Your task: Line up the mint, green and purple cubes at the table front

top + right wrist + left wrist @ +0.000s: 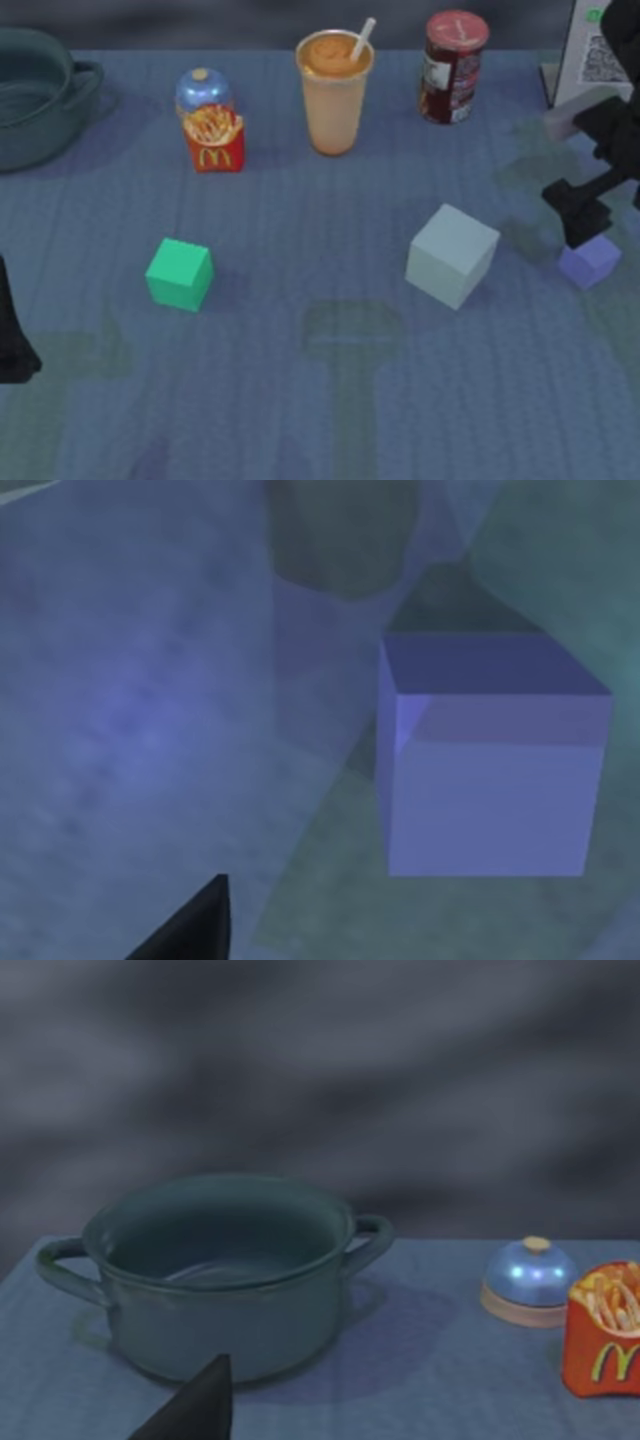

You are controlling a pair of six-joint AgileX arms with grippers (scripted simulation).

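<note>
The right gripper (583, 228) hangs low at the table's right side, directly over the purple cube (590, 261), its dark fingers overlapping the cube's far edge in the top view. Whether the fingers are spread or pinched I cannot tell: the top view shows only a dark mass, and the right wrist view shows the purple cube (490, 770) close and large with just 1 fingertip (195, 930) at the frame edge. The cube looks to be resting on the table (320, 420), not lifted. Just to its left, near but apart, sits the mint cube (452, 255), turned at an angle. Well across on the left side is the green cube (180, 273). All 3 lie in the middle band of the table, scattered and unaligned, with the front strip bare, so I judge that 0 of 3 placements are done and the purple cube is the first being addressed. The left gripper (12, 345) is parked at the left edge; its camera faces a pot (225, 1270), a bell (528, 1280) and a fries box (605, 1330) at the back, and its fingers cannot be read either.
</note>
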